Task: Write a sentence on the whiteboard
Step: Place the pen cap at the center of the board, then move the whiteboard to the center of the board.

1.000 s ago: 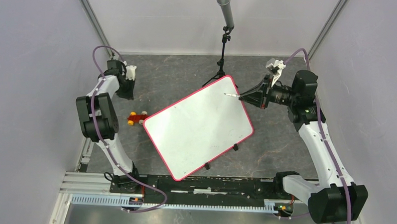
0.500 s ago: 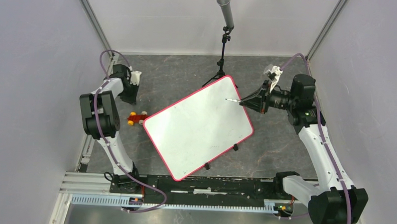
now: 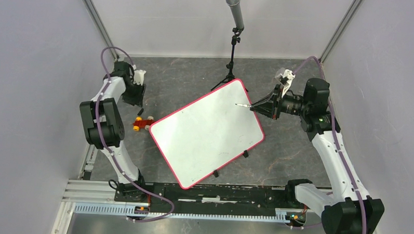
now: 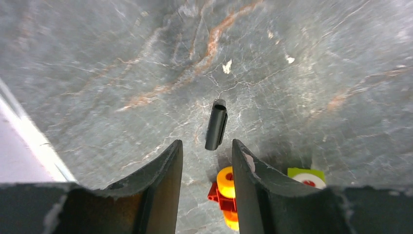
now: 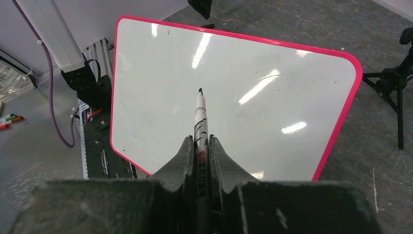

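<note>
Top external: toy car (image 3: 143, 123) nr whiteboard (image 3: 207, 132)

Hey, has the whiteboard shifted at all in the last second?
No. The whiteboard keeps its left corner beside the toy car and its far corner by the microphone stand feet, same as before.

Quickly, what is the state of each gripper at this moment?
Left gripper: open, empty; a black cap lies just ahead.
Right gripper: closed on the marker.
</note>
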